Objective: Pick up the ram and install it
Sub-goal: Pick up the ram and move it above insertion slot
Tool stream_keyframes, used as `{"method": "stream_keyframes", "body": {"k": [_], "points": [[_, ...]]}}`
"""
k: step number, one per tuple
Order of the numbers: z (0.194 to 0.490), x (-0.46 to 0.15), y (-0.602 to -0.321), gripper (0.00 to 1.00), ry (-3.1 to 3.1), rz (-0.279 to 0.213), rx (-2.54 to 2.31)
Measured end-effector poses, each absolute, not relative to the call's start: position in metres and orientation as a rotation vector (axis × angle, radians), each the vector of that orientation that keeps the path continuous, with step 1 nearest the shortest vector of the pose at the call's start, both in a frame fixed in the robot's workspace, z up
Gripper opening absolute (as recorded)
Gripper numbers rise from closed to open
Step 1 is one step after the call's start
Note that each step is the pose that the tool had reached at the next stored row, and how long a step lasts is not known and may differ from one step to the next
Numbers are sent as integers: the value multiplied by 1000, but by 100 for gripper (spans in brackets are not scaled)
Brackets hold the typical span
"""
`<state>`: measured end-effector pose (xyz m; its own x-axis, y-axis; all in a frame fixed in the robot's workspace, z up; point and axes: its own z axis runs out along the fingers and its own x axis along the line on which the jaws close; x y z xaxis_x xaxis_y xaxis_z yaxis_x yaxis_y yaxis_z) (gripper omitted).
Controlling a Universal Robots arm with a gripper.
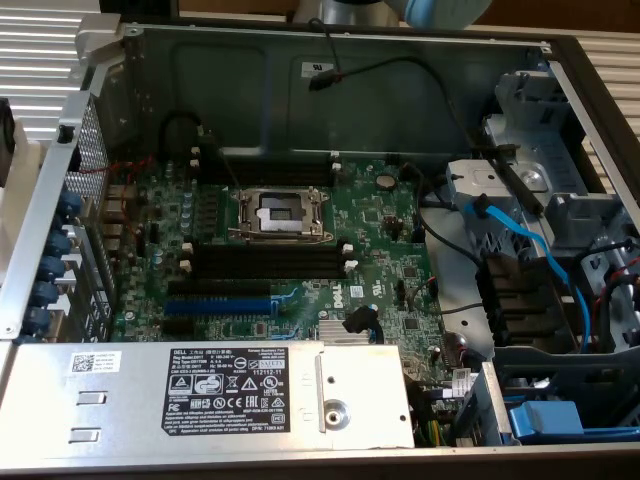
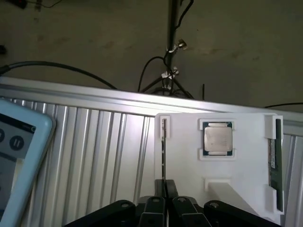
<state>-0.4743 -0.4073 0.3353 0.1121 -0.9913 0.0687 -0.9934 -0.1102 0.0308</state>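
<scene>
Gripper (image 2: 165, 188) is sitting closed on the middle of the ram (image 2: 163, 151), which is held on edge above a tray (image 2: 184, 163) slot beside the CPU (image 2: 218, 138); a second stick (image 2: 273, 161) is resting on the CPU's other side. Since the hold is looking centred rather than end-on, the pick is probably calling for a square, firm clamp and a straight pull, so the ram is not tilting or catching on the slot's clip (image 2: 164, 126).
</scene>
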Motion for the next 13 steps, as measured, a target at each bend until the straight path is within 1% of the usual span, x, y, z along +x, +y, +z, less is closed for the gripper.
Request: {"method": "stream_keyframes", "body": {"k": [5, 13], "points": [[355, -471, -407, 12, -2045, 53, 2287], [379, -438, -408, 12, -2045, 53, 2287]]}}
